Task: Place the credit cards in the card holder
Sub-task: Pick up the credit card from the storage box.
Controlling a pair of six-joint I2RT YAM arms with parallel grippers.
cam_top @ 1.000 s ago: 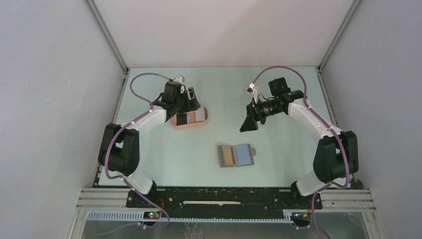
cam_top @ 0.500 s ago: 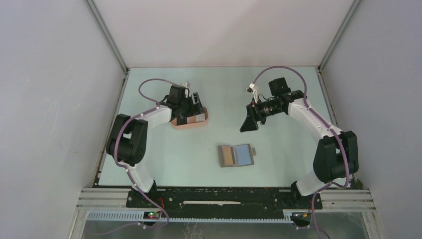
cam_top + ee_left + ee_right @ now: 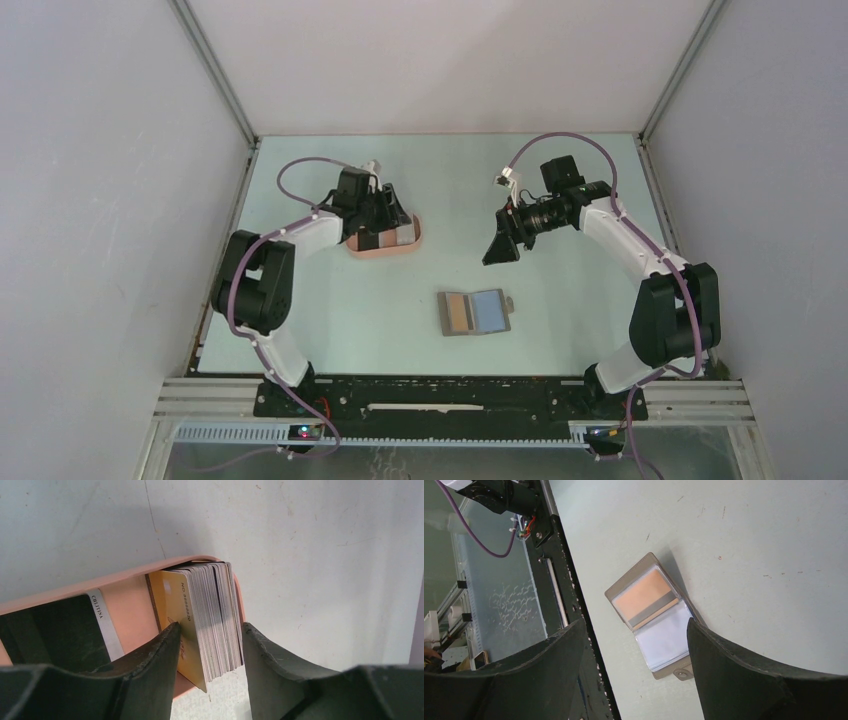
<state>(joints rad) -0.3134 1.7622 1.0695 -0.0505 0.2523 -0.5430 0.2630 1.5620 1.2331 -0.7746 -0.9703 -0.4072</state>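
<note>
Left of centre on the bench [image 3: 330, 320], the left fingers [image 3: 385, 212] reach down into the pink card holder [image 3: 380, 252], which sits well apart from everything else. From the left wrist view, a thick stack of cards [image 3: 220, 615] stands on edge at one end of the holder, a yellow card [image 3: 170, 597] on its outer face, and the two fingers bracket it, one against each broad side; they look clenched on the stack, though any sliver of gap on the right side is too fine to rule out. A black card [image 3: 50, 630] with a white stripe lies flat on the holder's floor beside the stack. These cards are light, thin, stiff plastic with slick faces, so a stack like this will likely fan or shear if squeezed off-centre; pressing the broad faces near the middle, as here, seems the safest hold. Nearer the middle of the bench lies an open grey wallet [image 3: 475, 312], with an orange card [image 3: 646, 597] and a pale blue card [image 3: 664, 640] tucked in its sleeves; these would probably need sliding out by an exposed edge, since a flat card gives little to pinch. Just right of it and further back, the right fingers [image 3: 498, 248] hover spread wide, grasping nothing.
</note>
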